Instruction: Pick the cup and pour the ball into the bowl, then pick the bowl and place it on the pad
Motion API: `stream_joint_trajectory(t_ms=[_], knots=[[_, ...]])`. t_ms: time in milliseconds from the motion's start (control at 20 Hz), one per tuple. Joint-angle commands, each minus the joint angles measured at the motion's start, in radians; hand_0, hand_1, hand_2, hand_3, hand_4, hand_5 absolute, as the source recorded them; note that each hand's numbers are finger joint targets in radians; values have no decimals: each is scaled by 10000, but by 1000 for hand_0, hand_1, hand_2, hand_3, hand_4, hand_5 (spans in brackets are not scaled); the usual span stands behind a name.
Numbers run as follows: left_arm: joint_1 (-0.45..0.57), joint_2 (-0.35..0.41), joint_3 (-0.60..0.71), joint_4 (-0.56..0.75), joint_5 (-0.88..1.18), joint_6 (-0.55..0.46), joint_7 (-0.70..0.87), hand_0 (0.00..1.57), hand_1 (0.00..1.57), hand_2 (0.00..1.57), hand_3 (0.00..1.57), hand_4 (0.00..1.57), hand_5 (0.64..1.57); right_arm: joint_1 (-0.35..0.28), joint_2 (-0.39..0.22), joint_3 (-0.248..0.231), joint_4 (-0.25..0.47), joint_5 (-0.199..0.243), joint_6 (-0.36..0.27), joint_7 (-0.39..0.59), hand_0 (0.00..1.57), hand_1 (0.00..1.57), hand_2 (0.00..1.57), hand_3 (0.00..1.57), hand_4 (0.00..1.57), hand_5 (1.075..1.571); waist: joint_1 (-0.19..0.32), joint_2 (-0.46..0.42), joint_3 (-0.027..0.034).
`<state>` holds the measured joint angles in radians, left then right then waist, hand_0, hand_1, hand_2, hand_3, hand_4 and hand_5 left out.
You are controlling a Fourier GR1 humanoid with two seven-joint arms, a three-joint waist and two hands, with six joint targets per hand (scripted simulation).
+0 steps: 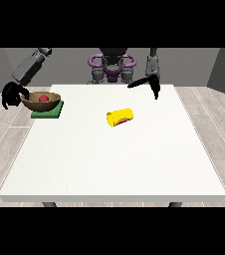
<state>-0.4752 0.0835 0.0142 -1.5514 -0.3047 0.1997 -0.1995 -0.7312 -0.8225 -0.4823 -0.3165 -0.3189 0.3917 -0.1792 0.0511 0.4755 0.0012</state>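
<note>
The round brown wooden bowl (41, 101) sits at about ten o'clock on the large white table (114, 164), resting on the flat green square pad (48, 110), with the small red ball (44, 98) inside it. The yellow cylindrical cup (120, 117) lies on its side near the table's middle, mouth towards about nine o'clock, with nothing in it that I can see. The hand at the view's left (11, 94) is at the bowl's nine o'clock rim, fingers curled at that edge; whether it actually pinches the rim I cannot tell. The hand at the view's right (153, 83) hangs at one o'clock above the table, fingers spread, one pointing down and the other to the view's left, holding nothing. The task looks nearly finished; to end well, let go gently and draw the hand away towards nine o'clock without nudging the bowl off the pad
</note>
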Motion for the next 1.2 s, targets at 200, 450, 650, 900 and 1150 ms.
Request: stream_joint_trajectory(t_ms=[200, 450, 650, 900, 1150], knots=[[491, 166, 120, -199, 384, -442, 49, 0, 0, 0, 0, 0, 1567, 616, 376, 446, 72, 419, -102, -215, 1571, 1571, 1571, 1023, 731, 1569, 109, -422, -2], [345, -76, -185, -936, 57, -165, 743, 0, 0, 0, 0, 0, 1565, 621, 189, 963, 0, 1082, -371, -521, 1571, 1571, 1571, 1207, 675, 1558, 9, -250, 3], [619, 141, -70, -1396, 143, -291, 585, 0, 0, 0, 0, 0, 1565, 689, -564, 675, 443, 1037, -1170, -71, 1103, 1103, 1045, 872, 0, 1539, 186, 55, 2], [536, 35, -242, -2018, 29, -256, 1204, 0, 0, 0, 0, 0, 1566, 72, -900, 729, 355, 1191, -1362, 42, 0, 0, 429, 263, 0, 1481, 118, 374, 5], [818, 163, -154, -1788, 190, -453, 713, 0, 0, 0, 0, 0, 1568, -8, -979, 755, 285, 1203, -1401, 418, 0, 0, 357, 259, 0, 1489, 237, 33, -5]])
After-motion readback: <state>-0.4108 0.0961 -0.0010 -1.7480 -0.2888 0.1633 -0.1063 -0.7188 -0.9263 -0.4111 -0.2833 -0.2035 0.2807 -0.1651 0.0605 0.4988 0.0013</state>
